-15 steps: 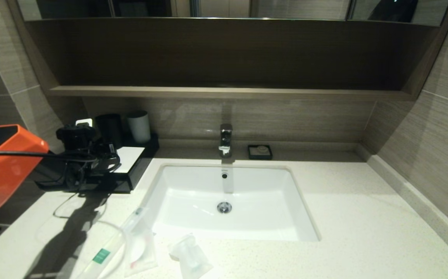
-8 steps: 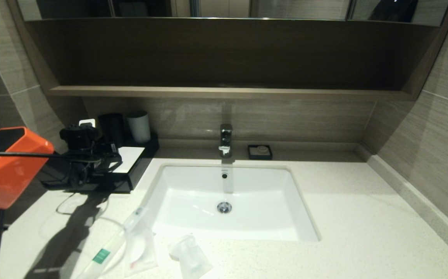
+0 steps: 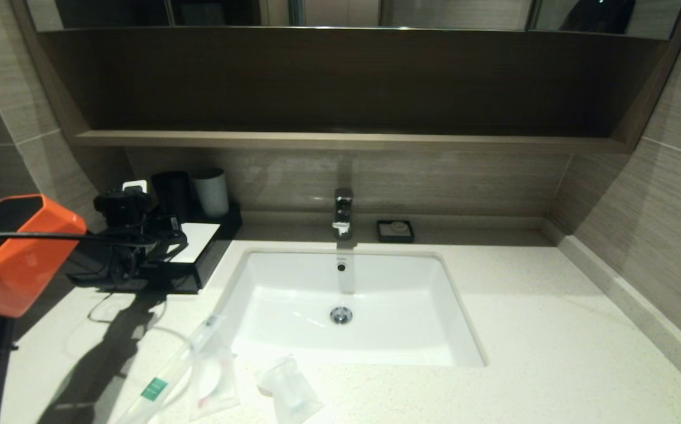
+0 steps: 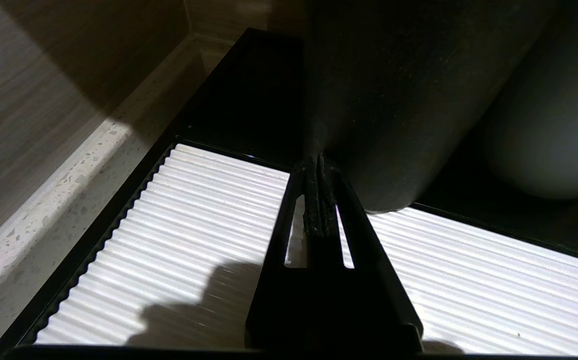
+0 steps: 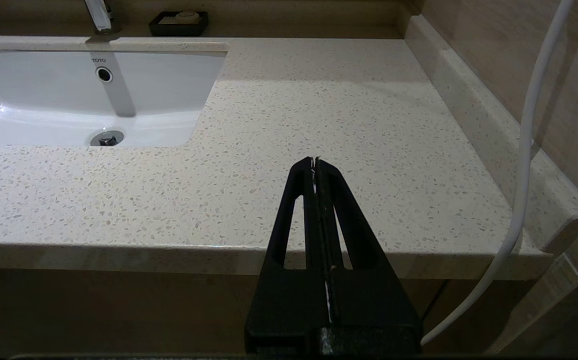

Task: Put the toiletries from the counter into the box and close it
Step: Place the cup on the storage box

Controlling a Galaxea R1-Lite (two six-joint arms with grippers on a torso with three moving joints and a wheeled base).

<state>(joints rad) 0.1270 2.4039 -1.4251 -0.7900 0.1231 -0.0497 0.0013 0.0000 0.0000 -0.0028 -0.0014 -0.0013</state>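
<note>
Three clear packets of toiletries lie on the counter [image 3: 523, 330] near its front edge, left of the basin: a long toothbrush packet [image 3: 158, 383] with a green label, a flat packet [image 3: 214, 380] with white contents, and a small packet [image 3: 287, 391]. The black box [image 3: 199, 268] stands at the back left. My left gripper [image 3: 177, 234] is shut and empty just above the box's white ribbed top panel [image 4: 194, 210], its tips [image 4: 317, 162] next to the dark cup [image 4: 394, 100]. My right gripper [image 5: 314, 162] is shut and empty, low before the counter's front edge at the right.
A dark cup [image 3: 169, 194] and a pale cup [image 3: 211, 191] stand on the back of the box. The white basin [image 3: 346, 306] with tap [image 3: 343, 212] fills the middle. A small black soap dish [image 3: 395, 231] sits behind it. A white cable [image 5: 524, 165] hangs by the right wall.
My left arm has shifted a little to the right and toward the wall over the box, staying shut. The packets and the right gripper have not moved.
</note>
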